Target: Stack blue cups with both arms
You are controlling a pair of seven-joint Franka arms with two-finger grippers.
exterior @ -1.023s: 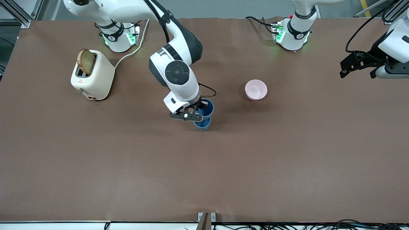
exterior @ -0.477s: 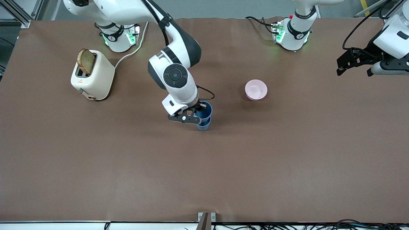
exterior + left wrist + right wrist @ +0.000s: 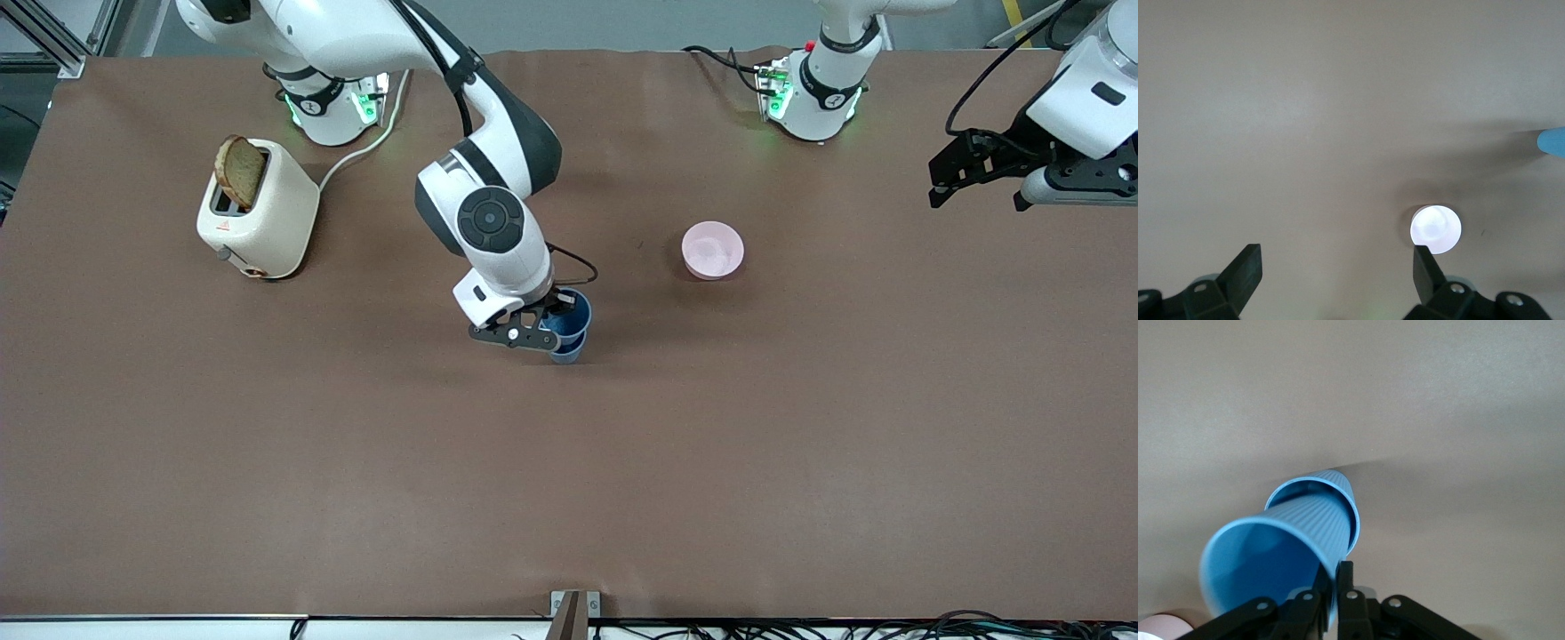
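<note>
Two blue cups stand mid-table. The upper cup (image 3: 572,313) (image 3: 1271,553) sits tilted inside the lower cup (image 3: 567,349) (image 3: 1350,500), which rests on the table. My right gripper (image 3: 544,331) (image 3: 1337,577) is shut on the upper cup's rim, one finger inside and one outside. My left gripper (image 3: 978,173) (image 3: 1337,263) is open and empty, up in the air over the left arm's end of the table. A sliver of blue cup (image 3: 1553,141) shows at the edge of the left wrist view.
A pink bowl (image 3: 712,250) (image 3: 1435,229) sits beside the cups toward the left arm's end. A cream toaster (image 3: 258,212) with a bread slice (image 3: 239,172) stands toward the right arm's end, its cord running to the right arm's base.
My right gripper has lowered the upper cup deeper into the lower cup. My left gripper has drifted slightly up and toward the middle of the table.
</note>
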